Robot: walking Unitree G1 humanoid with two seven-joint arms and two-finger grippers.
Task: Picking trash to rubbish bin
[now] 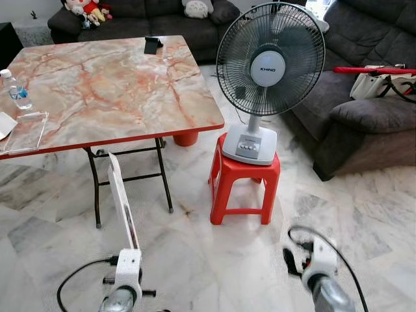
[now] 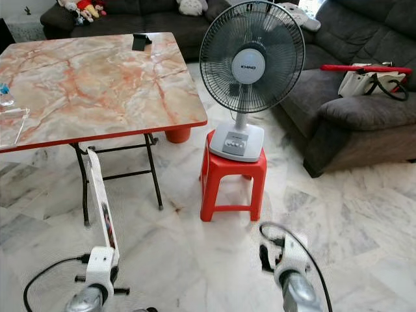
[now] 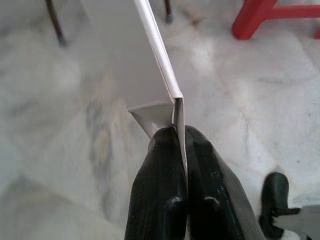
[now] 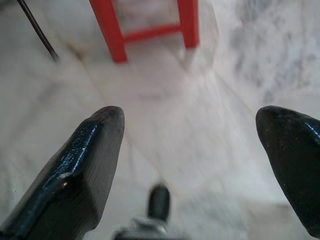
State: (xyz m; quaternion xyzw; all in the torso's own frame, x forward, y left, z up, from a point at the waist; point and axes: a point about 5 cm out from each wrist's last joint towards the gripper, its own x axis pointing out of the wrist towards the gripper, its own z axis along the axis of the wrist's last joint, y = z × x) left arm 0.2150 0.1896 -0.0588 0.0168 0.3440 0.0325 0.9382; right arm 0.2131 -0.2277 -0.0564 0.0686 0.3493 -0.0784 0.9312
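Left gripper [image 3: 181,137] fingers clamp the carton [image 1: 121,195] by one thin edge; it may slip. Right gripper [image 4: 190,130] fingers apart.

Bright even daylight, blurred wrist-view backgrounds.

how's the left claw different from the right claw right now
The left claw is shut on a flat white carton piece, fingers pressed together; the right claw is open, fingers spread wide with nothing between them. The left one holds its piece up near the table leg; the right hangs over bare floor. Both have black fingers.
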